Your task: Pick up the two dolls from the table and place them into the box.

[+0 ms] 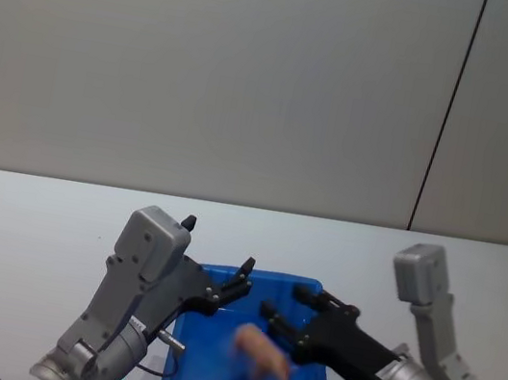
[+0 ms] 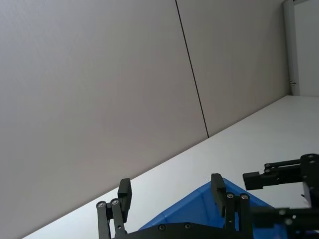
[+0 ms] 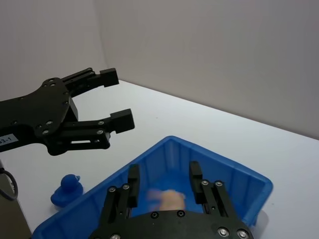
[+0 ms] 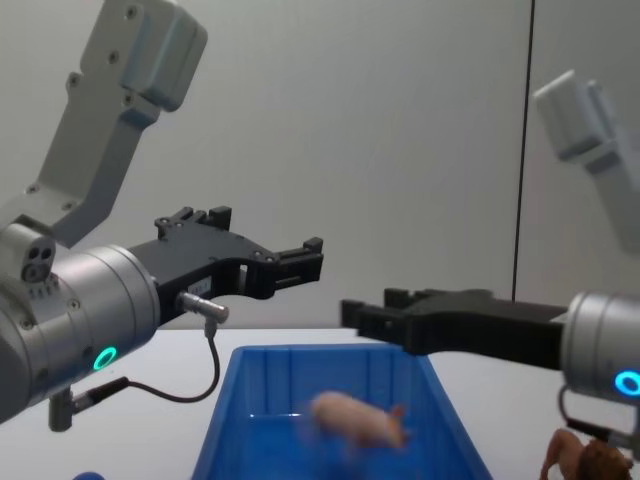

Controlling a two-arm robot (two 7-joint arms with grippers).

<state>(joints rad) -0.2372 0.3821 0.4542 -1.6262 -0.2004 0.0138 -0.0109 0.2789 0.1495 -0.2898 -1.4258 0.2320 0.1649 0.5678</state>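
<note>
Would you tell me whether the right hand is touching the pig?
Apart. In the chest view, the open right hand hangs above the pig, with the box showing between them.

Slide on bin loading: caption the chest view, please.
Open left gripper and open right gripper above a bright blue plastic bin holding a blurred pale pink toy pig; brown toy lion outside.

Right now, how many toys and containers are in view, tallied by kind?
Pink pig: 1
Brown lion: 1
Blue duck: 1
Blue box: 1
Total: 4
</note>
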